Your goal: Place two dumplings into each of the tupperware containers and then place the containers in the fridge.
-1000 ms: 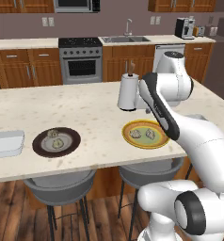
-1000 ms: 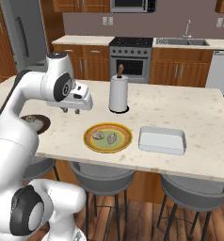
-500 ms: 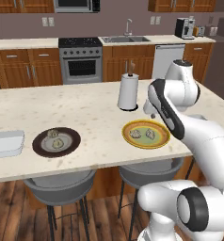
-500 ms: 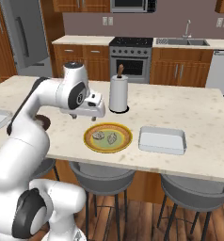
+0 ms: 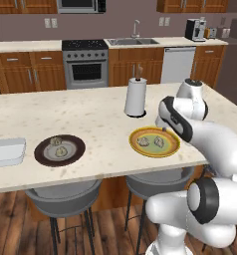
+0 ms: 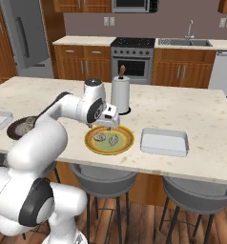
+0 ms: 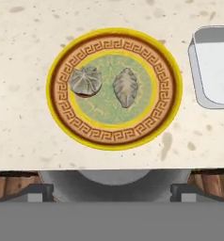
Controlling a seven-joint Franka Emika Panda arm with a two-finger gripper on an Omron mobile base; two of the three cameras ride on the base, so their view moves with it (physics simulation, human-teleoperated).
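Gripper [image 6: 108, 127] released, empty — above yellow plate [image 7: 62, 113] — two dumplings [image 7: 85, 81] on it.

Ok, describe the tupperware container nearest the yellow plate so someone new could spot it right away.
Find the long pale stone island counter with the paper towel roll. Beside the yellow plate, on the side away from the dark brown plate, sits the container: a shallow, translucent whitish rectangle with rounded corners, unlike the round plates.

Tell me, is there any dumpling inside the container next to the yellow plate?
No, the container beside the yellow plate is bare inside.
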